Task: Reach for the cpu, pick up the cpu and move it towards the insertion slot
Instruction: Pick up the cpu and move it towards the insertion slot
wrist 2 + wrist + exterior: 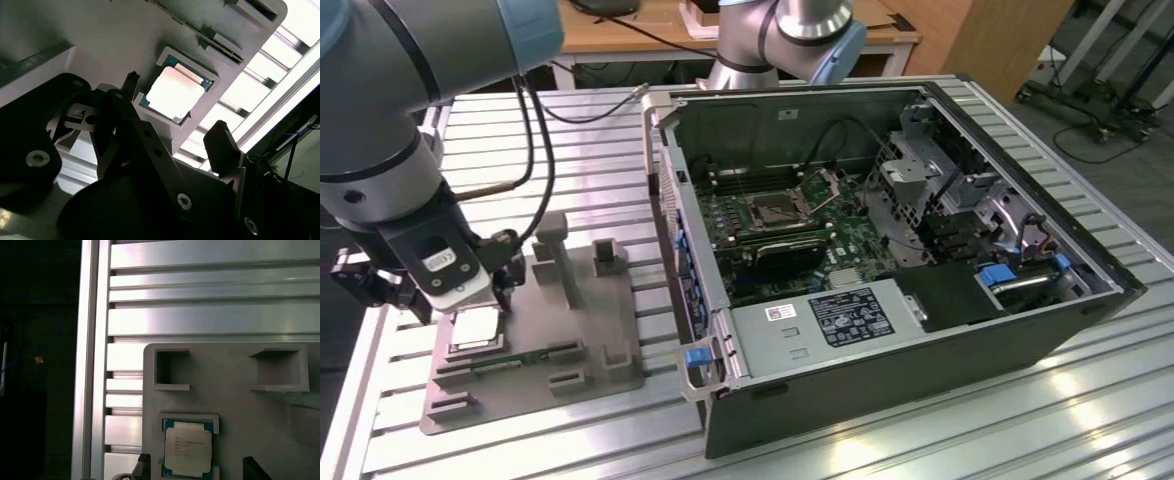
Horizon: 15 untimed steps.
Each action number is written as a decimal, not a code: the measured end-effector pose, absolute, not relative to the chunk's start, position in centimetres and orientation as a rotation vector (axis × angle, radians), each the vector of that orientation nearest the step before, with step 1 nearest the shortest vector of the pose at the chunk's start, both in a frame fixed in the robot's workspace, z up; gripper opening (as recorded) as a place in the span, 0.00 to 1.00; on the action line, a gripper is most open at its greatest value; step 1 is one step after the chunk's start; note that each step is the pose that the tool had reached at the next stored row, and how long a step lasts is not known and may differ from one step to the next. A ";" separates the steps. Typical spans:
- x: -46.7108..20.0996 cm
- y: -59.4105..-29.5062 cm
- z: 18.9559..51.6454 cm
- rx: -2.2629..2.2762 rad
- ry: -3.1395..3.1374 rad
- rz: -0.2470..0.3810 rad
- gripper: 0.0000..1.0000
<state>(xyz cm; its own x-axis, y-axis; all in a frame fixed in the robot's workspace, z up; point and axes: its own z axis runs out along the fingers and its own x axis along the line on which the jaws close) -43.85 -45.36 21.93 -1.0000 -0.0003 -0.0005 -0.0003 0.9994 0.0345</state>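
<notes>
The cpu [175, 94] lies flat in its square recess close to one edge of the grey tray [594, 345], well apart from the insertion slot [777, 210] inside the open computer case [881, 390]; I judge it light, rigid and thin, with a slick metal lid and a delicate underside, so I would take it by two opposite rim edges, never the faces; my gripper [176, 104] hangs just above it, fingers [220, 137] spread wide to either side, holding nothing.

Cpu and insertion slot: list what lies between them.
In the exterior view, between the cpu and the insertion slot stand the grey tray's posts, then the computer case's side wall.
</notes>
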 end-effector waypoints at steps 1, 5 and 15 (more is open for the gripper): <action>-43.9 -45.4 21.7 0.000 3.141 0.054 0.80; -44.1 -45.4 21.0 0.003 3.141 0.054 0.80; -44.2 -45.2 19.2 0.022 3.140 0.053 0.80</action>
<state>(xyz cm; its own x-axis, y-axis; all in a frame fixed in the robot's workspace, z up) -44.24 -45.22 19.20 -0.9999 0.0140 -0.0004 0.0140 0.9993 0.0336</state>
